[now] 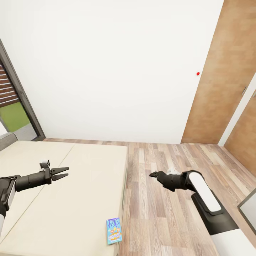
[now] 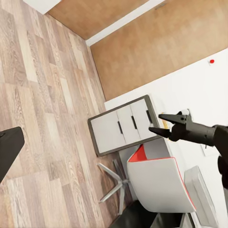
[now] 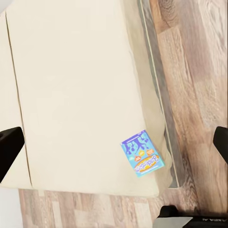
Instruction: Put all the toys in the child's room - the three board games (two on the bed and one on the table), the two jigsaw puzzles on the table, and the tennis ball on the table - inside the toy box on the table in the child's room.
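Board game: small blue printed rectangular box (image 1: 113, 230) lay flat on the beige mattress, bottom centre of the head view, close to the bed's right edge; in the right wrist view (image 3: 141, 153) it sat lower right of centre, near the mattress corner
Bed: low wide bed with beige mattress cover (image 1: 71, 185) filled the lower left of the head view, with a seam running diagonally across the cover
Left gripper: black two-fingered gripper (image 1: 61, 173) hung over the mattress at middle left of the head view, fingers parted a little at the tips and holding nothing
Right gripper: black gripper (image 1: 152, 174) hung over the floor at right of centre in the head view, well apart from the blue box; whether its fingers were spread or pressed together could not be told there; in the left wrist view (image 2: 160, 124) it appeared right of centre with its two fingers apart and nothing between them
Floor: light brown wood planks (image 1: 160, 206) ran between the bed and the right edge of the head view
Wall: plain white wall (image 1: 106, 71) took the upper half of the head view, with a small red dot (image 1: 198, 74) at upper right
Door panels: brown wood panels (image 1: 220, 81) stood along the right side
Drawer unit: grey-fronted cabinet with three drawers (image 2: 123, 126) lay at centre of the left wrist view
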Available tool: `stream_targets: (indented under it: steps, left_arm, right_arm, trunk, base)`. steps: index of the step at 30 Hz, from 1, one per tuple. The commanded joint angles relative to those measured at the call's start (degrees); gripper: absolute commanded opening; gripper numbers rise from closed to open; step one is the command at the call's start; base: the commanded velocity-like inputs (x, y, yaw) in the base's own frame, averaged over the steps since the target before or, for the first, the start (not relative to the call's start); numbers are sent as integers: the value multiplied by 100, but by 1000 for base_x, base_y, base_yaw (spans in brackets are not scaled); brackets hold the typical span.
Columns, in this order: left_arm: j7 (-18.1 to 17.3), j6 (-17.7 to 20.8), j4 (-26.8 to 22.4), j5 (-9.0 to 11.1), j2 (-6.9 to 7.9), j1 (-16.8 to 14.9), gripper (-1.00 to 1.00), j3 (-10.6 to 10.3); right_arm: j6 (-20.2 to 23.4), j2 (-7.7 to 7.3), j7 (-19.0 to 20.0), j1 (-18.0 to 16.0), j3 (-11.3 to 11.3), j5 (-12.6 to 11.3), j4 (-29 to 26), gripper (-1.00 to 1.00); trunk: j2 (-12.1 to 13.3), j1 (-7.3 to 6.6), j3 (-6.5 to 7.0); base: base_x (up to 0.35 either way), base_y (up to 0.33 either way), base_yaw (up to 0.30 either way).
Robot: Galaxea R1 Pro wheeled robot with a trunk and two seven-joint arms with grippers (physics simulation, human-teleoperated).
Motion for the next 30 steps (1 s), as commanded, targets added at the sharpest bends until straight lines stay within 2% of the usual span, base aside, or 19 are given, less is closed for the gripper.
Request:
stream_targets:
  steps: [1, 5, 7, 14, 30]
  left_arm:
    - [-49, 57, -4, -60, -3, -7, 100, 15]
    - [-49, 44, -4, -64, -4, -7, 100, 15]
    - [-49, 39, -4, -68, -3, -7, 100, 15]
    - [-49, 30, -4, -69, -3, -7, 100, 15]
    - [-49, -11, -4, -59, -16, -7, 100, 32]
  right_arm:
    - [-4, -5, -29, 11, 9, -7, -36, 100]
    - [-10, -5, 100, 62, 12, 205, -155, 100]
    - [-11, -6, 163, 95, 13, 389, -173, 100]
    - [-12, 0, 206, 117, 16, 719, -185, 100]
    - [-12, 4, 398, 123, -29, 838, -242, 100]
  trunk:
    - [-13, 4, -12]
    - [-13, 4, -12]
    - [-13, 4, -12]
    - [-13, 4, -12]
    - [-13, 4, -12]
  base:
    - [0, 0, 0]
    - [0, 0, 0]
    - [0, 0, 0]
    - [0, 0, 0]
    - [0, 0, 0]
